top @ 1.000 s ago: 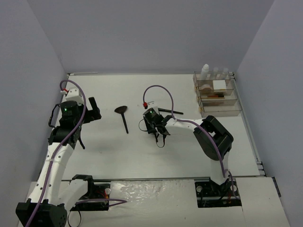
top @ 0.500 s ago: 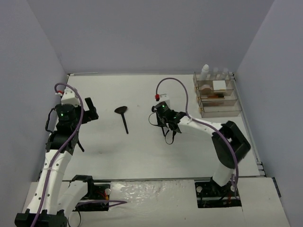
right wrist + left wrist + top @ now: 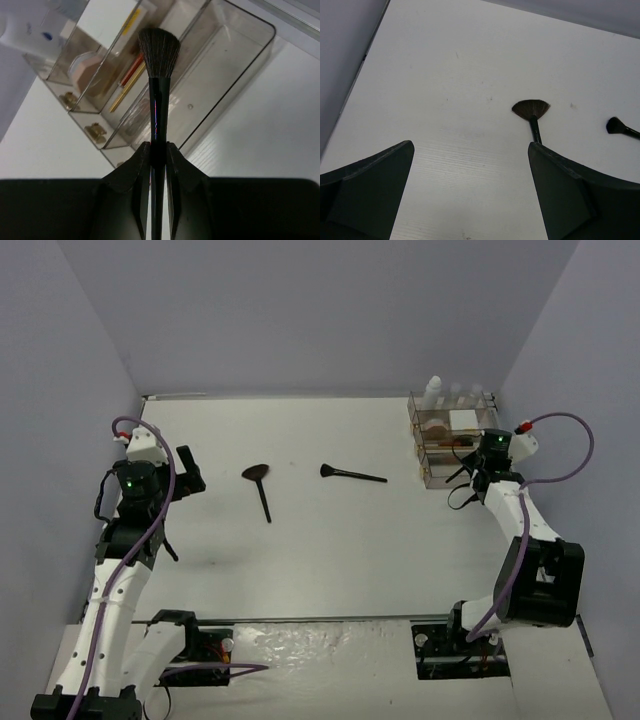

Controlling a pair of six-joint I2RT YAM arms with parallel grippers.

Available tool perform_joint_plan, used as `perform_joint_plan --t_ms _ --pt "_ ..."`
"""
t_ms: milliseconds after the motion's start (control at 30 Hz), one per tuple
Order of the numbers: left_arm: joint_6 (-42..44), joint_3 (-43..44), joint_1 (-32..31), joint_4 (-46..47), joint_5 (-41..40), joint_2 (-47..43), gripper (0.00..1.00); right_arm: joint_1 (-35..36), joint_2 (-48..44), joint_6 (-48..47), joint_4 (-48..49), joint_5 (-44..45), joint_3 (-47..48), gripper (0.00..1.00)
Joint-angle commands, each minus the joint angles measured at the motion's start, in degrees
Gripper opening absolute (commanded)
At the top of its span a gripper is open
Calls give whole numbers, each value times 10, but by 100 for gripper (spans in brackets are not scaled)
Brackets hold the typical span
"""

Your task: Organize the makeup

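Right tool (image 3: 158,150) tight on a black brush (image 3: 159,50) near the clear organizer (image 3: 240,65); left tool (image 3: 470,145) wide apart.

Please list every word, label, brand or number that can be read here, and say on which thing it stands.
No text can be read in any view.
On the white bottle: a small blue mark and faint grey print, too blurred to read.
On the held brush: no print visible.
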Motion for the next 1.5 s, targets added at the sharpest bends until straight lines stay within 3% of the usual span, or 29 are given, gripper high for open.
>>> perform_joint_plan --t_ms 0,333,400,567,700,833,967,1067,1200,1233,1467 --pt "5 11 4 31 -3 -1 97 -23 44 109 72 -7 14 0" --pt "6 11 4 32 2 -1 97 -25 148 199 101 13 70 2" --pt "6 11 4 32 5 0 97 -25 154 213 113 13 66 6" --pt "5 12 4 33 9 1 97 -26 150 206 125 -8 62 33" --pt "4 12 4 33 10 2 97 -17 119 162 124 -24 59 41" --pt "4 12 4 34 13 2 97 12 82 66 114 -35 61 46" --pt "4 12 4 33 14 3 97 67 48 -97 91 -61 83 53" --pt "4 12 4 33 14 2 97 101 27 -195 95 -142 84 66" --pt "3 11 4 34 16 2 97 118 60 -289 84 -266 120 97" --pt "3 11 4 34 16 2 97 121 72 -314 77 -288 132 100" --pt "5 10 4 34 15 4 97 181 196 -457 -8 -376 240 100"
